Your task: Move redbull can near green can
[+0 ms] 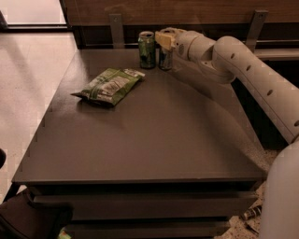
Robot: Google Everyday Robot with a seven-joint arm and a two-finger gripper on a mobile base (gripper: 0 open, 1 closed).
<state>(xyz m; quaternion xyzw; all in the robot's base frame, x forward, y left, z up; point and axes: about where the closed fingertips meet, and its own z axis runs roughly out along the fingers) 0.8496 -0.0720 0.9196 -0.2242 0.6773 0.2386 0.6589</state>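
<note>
The redbull can (164, 60) stands upright at the table's (154, 140) far edge, around 12 o'clock from the middle of the top. It sits just beside the green can (146, 50), at that can's 3 o'clock. The two look close to touching, though from this angle I can't be sure whether a thin gap is left between them.

The gripper (164, 43) sits right over the redbull can's top, hiding its upper part. The white arm (252, 70) reaches in from about 3 o'clock. Whether the tool is grasping the can or has let go of it, I cannot tell.

As a judgement, the task is all but finished: the can is where it was asked to be. What's left is a clean release, if that isn't already done, and lifting away without knocking either can.

The table is a dark, matte brown slab with a lower shelf under it. A green snack bag (108, 85) lies flat toward 10 o'clock, one corner almost touching the green can's base. Behind runs a wood-panelled wall (196, 9) with two metal brackets (117, 29), and a pale glossy floor (28, 70) lies off at 9 o'clock.
</note>
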